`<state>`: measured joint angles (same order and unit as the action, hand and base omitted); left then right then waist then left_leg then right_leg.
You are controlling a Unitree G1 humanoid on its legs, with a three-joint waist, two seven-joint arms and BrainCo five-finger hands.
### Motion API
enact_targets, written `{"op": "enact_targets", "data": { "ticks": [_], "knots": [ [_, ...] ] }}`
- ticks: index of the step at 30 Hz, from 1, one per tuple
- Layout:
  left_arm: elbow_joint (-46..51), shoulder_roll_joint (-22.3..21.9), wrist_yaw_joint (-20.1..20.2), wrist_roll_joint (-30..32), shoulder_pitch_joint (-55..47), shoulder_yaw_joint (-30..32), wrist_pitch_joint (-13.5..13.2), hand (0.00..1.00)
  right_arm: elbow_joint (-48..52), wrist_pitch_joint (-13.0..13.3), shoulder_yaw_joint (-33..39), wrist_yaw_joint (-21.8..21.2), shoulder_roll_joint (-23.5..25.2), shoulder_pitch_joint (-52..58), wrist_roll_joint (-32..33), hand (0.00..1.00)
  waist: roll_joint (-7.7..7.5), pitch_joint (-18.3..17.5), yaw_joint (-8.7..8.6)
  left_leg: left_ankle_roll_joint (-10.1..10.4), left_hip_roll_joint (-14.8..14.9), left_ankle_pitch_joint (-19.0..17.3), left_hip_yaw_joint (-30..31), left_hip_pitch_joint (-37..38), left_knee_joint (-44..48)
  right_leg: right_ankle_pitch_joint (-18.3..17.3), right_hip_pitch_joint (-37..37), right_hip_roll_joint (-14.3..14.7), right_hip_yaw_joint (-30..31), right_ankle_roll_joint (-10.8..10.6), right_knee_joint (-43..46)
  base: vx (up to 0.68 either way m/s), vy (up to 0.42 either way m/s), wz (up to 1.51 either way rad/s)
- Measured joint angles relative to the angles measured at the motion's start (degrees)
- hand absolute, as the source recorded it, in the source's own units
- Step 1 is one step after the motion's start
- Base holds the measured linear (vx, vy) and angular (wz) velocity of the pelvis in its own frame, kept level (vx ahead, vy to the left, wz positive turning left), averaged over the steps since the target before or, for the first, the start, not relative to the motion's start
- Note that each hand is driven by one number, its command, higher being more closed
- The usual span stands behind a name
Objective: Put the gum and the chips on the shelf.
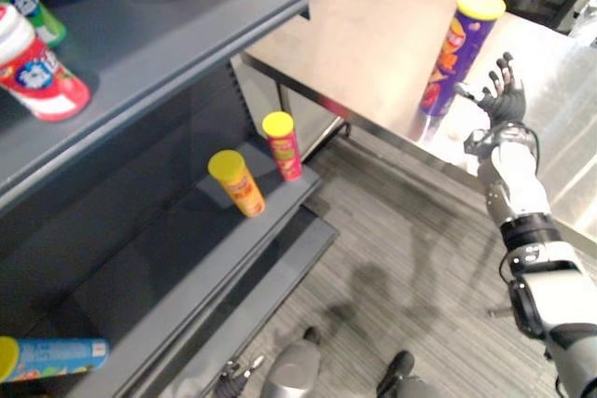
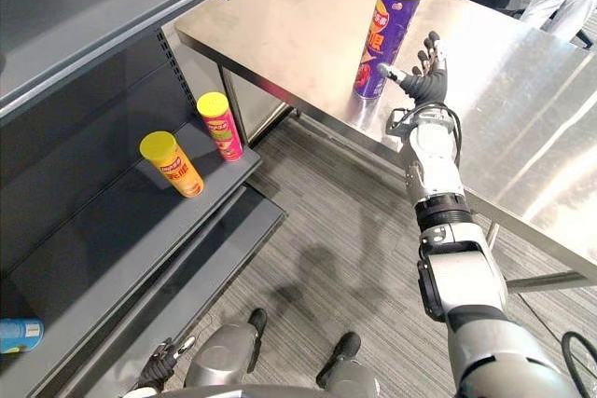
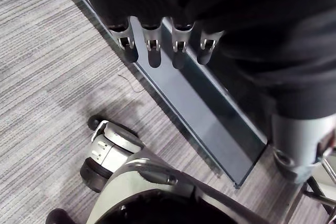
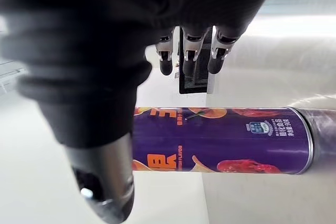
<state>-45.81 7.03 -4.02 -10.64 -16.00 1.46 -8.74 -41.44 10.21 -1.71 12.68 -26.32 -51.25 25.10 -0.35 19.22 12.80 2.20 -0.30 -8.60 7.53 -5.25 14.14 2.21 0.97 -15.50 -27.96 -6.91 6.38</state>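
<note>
A tall purple chips can with a yellow lid stands upright near the front edge of the steel table. My right hand is raised just beside it, open, fingers spread and straight. In the right wrist view the can lies between the thumb and the fingers, with a gap to the fingers. My left hand hangs low with straight fingers over the floor by the shelf's base and holds nothing. A red-and-white bottle and a green one sit on the upper shelf.
The grey shelf unit stands to the left. Its middle shelf carries an orange can with a yellow lid and a red can. A blue can lies lower left. Grey striped floor lies between shelf and table.
</note>
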Motion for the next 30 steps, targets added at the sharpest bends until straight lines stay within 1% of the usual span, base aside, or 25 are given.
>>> {"op": "enact_targets", "data": {
  "ticks": [10,14,20,23,30],
  "knots": [
    [0.67,-0.10,0.20,-0.59,0.07,-1.04,-0.74,0.00,0.12,0.33,0.90,0.00,-0.95,-1.49,-0.02,0.00,0.64,2.52,0.10,0.13,0.13,0.82,-0.50,-1.71,0.00,-1.00,3.28,-0.83,0.41,0.36,2.91,-0.01,-0.002,-0.01],
    [1.05,-0.14,0.33,-2.81,0.04,-1.22,-0.72,0.00,0.46,0.58,0.91,0.66,-2.06,-3.72,-0.08,0.00,0.77,3.09,0.28,0.56,0.40,1.09,-0.60,-3.37,0.07,-1.91,5.77,-1.14,0.53,0.76,4.96,0.00,-0.003,-0.01],
    [1.29,-0.14,0.40,-4.93,0.05,-1.63,-0.72,0.00,0.46,1.59,0.91,0.71,-2.24,-5.80,-0.17,0.00,0.98,3.85,0.36,0.74,0.58,1.19,-0.56,-3.60,0.05,-3.82,7.19,-1.78,0.49,0.92,7.97,0.01,-0.019,0.02],
    [2.45,-0.17,0.54,-5.02,0.05,-1.74,-0.72,0.00,0.45,1.95,0.91,0.78,-3.85,-6.83,-0.20,0.00,1.14,4.61,1.20,0.97,0.73,1.29,-0.39,-3.93,0.03,-4.63,7.88,-1.98,0.30,1.26,9.21,0.00,-0.007,0.02],
    [2.58,-0.21,1.28,-6.90,0.00,-1.99,-0.69,0.00,0.27,2.60,0.87,0.76,-4.36,-10.02,-0.35,0.00,1.28,4.69,1.58,1.27,0.58,1.49,0.35,-4.83,0.09,-5.56,8.87,-2.56,-0.55,1.35,10.73,0.00,-0.010,0.07]
  ]
}}
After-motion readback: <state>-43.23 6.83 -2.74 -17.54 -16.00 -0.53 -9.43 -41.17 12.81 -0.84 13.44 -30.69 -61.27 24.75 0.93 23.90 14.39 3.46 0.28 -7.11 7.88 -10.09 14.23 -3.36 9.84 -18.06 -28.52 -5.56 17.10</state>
